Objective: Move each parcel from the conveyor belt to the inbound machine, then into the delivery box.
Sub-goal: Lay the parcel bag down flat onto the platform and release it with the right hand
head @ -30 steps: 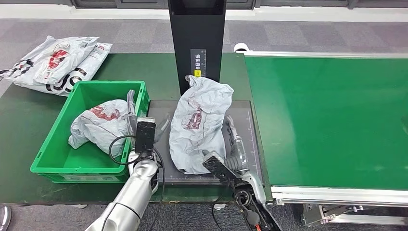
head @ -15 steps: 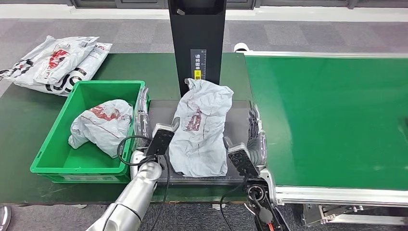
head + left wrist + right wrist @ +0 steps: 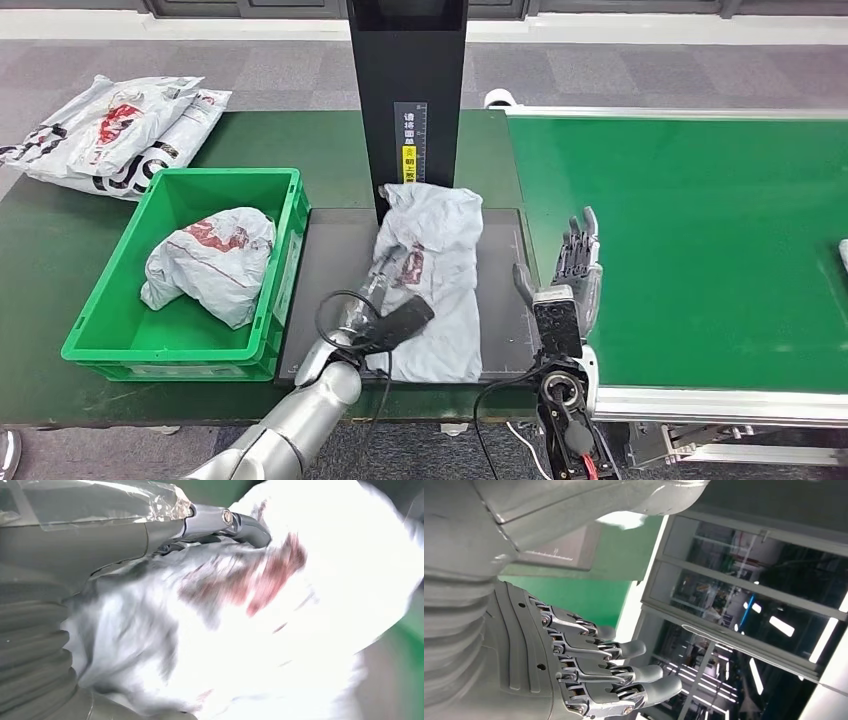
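Head view, parcel (image 3: 432,275): grey bag lying flat on the dark inbound machine plate (image 3: 325,262), at six o'clock from the black scanner post (image 3: 408,90), presumably laid there for scanning.
Head view, left hand (image 3: 372,300): moves fast across the parcel's near-left part; whether it grips, I cannot tell.
Head view, right hand (image 3: 577,262): at three o'clock of the plate, fingers spread, holding nothing, over the green conveyor belt (image 3: 690,240).
Head view, delivery box (image 3: 100,340): green crate at nine o'clock, one bagged parcel (image 3: 210,258) inside.
Left wrist view: finger (image 3: 235,522) lies against blurred bag (image 3: 280,605).
Right wrist view: fingers (image 3: 624,672) extended, apart, empty.
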Motion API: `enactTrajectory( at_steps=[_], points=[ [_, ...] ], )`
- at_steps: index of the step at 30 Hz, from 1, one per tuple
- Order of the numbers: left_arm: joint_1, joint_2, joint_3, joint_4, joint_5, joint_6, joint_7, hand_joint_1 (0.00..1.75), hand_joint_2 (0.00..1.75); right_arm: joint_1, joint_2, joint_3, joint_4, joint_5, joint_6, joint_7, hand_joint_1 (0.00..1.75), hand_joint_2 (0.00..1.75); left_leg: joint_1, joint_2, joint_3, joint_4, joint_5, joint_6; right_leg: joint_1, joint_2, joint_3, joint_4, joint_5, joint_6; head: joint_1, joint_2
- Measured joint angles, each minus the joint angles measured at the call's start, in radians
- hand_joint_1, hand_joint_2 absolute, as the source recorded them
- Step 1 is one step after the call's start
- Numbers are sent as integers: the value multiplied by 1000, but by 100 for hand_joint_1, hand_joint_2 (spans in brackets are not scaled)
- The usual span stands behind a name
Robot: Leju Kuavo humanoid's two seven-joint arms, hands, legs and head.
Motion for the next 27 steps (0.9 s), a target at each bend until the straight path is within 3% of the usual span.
enactTrajectory(
  at_steps=[5, 6, 9, 10, 14, 17, 27],
  points=[
    [-50, 2, -120, 86, -142, -221, 159, 0, 175, -25, -5, -39, 35, 25, 33, 12, 0, 175, 0, -7, 3, 0, 0, 1, 0, -7, 7, 0, -2, 0, 0, 0],
    [-62, 4, -135, 95, -155, -255, 177, 8, 175, -31, -6, -44, 44, 28, 37, 13, 0, 175, 0, -8, 5, 0, -1, 1, 0, -7, 9, 0, -3, 0, 0, 0],
    [-86, 8, -164, 113, -181, -328, 213, 138, 175, -44, -7, -52, 68, 33, 48, 12, 0, 175, 0, -8, 11, -1, -2, 1, 0, -8, 16, -1, -5, 0, 0, 0],
    [-92, 8, -171, 117, -187, -348, 220, 175, 175, -46, -7, -53, 74, 35, 51, 12, 0, 175, 0, -8, 14, -1, -3, 1, 0, -8, 19, -1, -6, 0, 0, 0],
    [-103, 9, -185, 127, -210, -389, 227, 175, 175, -50, -7, -53, 89, 39, 57, 13, 0, 175, 0, -9, 22, -1, -6, 1, 0, -9, 28, -1, -10, 2, 0, 0],
    [-105, 9, -189, 129, -222, -350, 218, 175, 175, -43, -7, -53, 90, 50, 64, 21, 0, 175, 0, -8, 25, -1, -6, 1, 0, -8, 30, -1, -9, 1, 0, 0],
    [-126, 1, -159, 124, -183, 36, 151, 175, 175, 19, -6, -65, 52, 75, 60, 38, 0, 175, 0, -7, 17, -1, -4, -1, 0, -6, 20, 0, -6, -1, 0, 0]
  ],
)
